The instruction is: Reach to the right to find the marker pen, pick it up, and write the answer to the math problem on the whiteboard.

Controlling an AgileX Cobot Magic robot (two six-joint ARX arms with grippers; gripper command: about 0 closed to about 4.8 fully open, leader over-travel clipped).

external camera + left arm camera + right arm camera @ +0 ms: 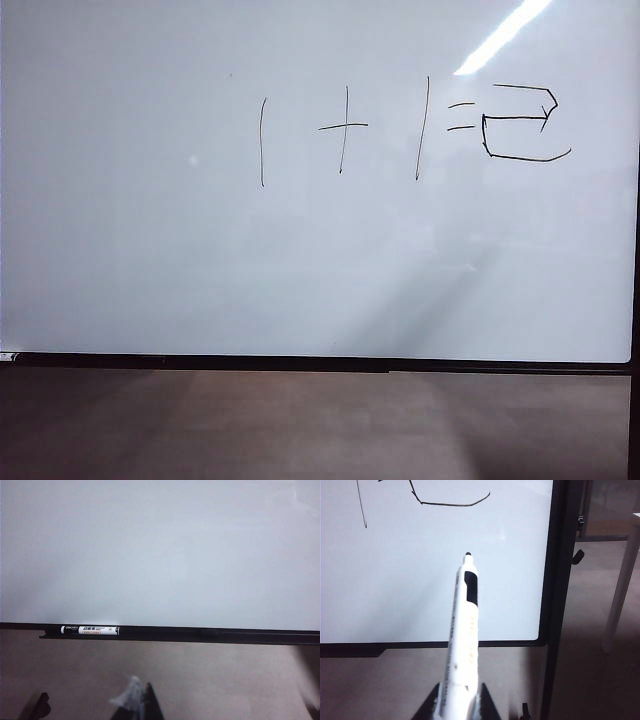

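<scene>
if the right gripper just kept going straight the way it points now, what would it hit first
Probably the whiteboard. The right gripper is shut on the marker pen, whose tip aims at bare board below the answer; the tip would touch first. How much gap remains is unclear.

Glossy board, plastic pen

The whiteboard [150, 280] looks smooth and shiny; the marker pen [462, 645] is pale, smooth plastic.

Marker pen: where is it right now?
In the right wrist view the marker pen sits between the fingers of the right gripper, tip towards the whiteboard near its lower right corner, below the answer.
</scene>
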